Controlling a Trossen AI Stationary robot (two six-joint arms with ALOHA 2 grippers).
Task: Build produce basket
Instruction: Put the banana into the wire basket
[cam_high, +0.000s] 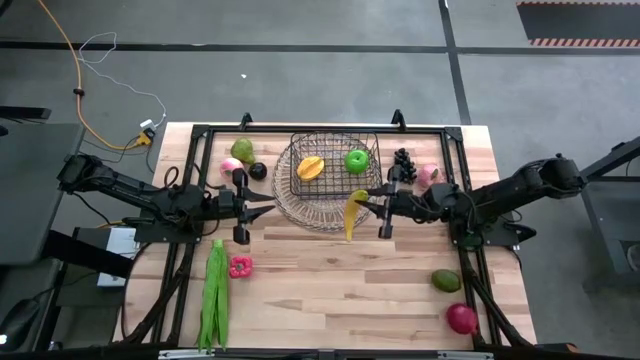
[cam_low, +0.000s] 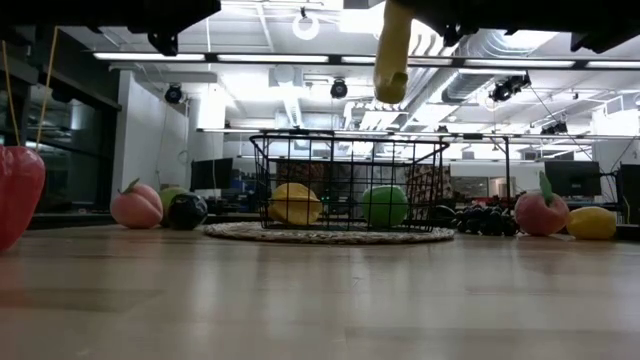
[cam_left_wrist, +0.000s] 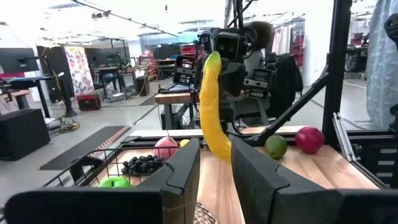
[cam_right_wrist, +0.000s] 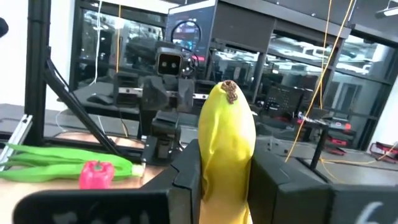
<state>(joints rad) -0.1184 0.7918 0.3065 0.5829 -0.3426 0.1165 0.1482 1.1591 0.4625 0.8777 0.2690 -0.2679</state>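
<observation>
The wire basket (cam_high: 335, 134) stands at the table's far middle with a yellow-orange fruit (cam_high: 311, 167) and a green apple (cam_high: 356, 160) inside. My right gripper (cam_high: 368, 198) reaches in from the right, shut on the yellow banana (cam_high: 351, 215), which hangs in the air over the basket's near right rim. My left gripper (cam_high: 268, 208) hovers level at the basket's left with a narrow gap between its fingers (cam_left_wrist: 186, 168) and nothing in it. Long green pods (cam_high: 214, 295) and a pink piece (cam_high: 240, 266) lie at the near left. My right gripper pinches the banana's sides (cam_right_wrist: 225, 180) between its two fingers, which come in about level from the table's right. The banana's dark-tipped end (cam_right_wrist: 231, 92) sticks out past the fingertips. The banana (cam_low: 392, 50) is lifted clear of table and basket.
Dark grapes (cam_high: 402, 160) and a pink fruit (cam_high: 427, 175) lie right of the basket. A pink, a green and a dark fruit (cam_high: 243, 160) lie to its left. An avocado (cam_high: 446, 280) and a red onion (cam_high: 461, 318) rest near right. A black frame (cam_high: 200, 150) rings the table.
</observation>
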